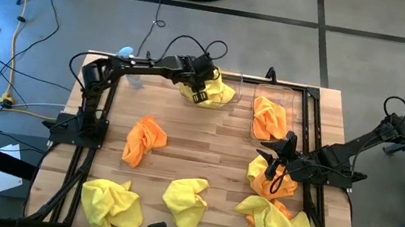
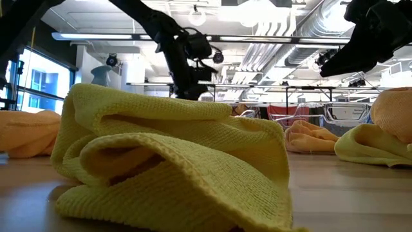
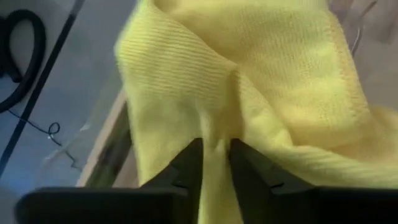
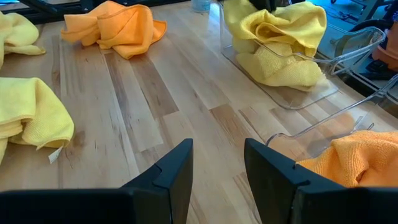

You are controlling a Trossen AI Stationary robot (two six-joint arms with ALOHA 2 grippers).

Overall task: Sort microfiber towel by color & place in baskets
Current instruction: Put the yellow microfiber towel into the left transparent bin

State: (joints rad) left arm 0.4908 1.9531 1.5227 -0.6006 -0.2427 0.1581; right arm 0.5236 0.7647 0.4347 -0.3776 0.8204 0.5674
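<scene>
Over yellow basket [image 1: 210,90], left pincer [image 3: 216,163] pinching yellow towel [image 3: 249,81]

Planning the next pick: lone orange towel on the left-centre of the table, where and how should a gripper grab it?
Grip the orange towel on its raised, bunched fold near the top, coming straight down from above. It lies crumpled on bare table with nothing touching it, so the ridge gives the fingers fabric to pinch. The right gripper is open and free; the left gripper holds a yellow towel.

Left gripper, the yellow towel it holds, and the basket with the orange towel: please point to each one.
Left gripper [image 3: 216,155], left wrist view, between fingertips.
Yellow towel [image 3: 273,68], left wrist view, upper fold.
Basket with the orange towel [image 1: 296,92], high view, far rim.
</scene>
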